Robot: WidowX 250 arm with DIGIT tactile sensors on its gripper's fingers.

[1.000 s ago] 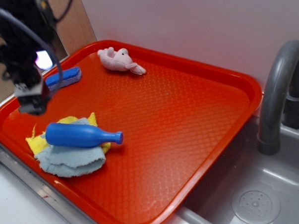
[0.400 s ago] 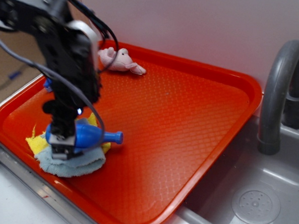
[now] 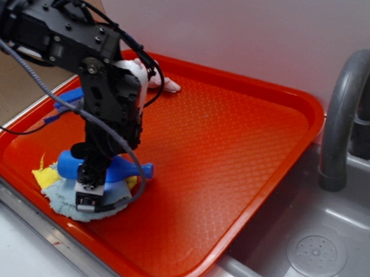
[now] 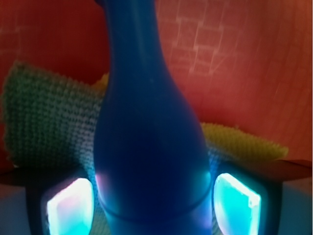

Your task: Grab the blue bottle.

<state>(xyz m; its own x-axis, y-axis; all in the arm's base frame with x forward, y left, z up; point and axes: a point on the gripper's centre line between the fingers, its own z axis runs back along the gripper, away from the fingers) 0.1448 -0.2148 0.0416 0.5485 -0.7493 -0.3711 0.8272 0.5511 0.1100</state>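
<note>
One blue bottle (image 3: 112,169), one red tray (image 3: 234,148), one pink plush toy (image 3: 161,83), one blue sponge (image 3: 69,99) (mostly hidden), one pale blue cloth (image 3: 68,202), one yellow cloth (image 3: 44,176), one faucet (image 3: 343,113), one claw (image 3: 91,190).

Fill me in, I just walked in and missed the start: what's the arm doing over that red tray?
The robot arm has its gripper down over the blue bottle, which lies on its side on a pale blue cloth and a yellow cloth by the near-left edge of the red tray. In the wrist view the bottle's body sits between the two fingers, with small gaps at each side, so it is straddled but not yet clamped or lifted.
</note>
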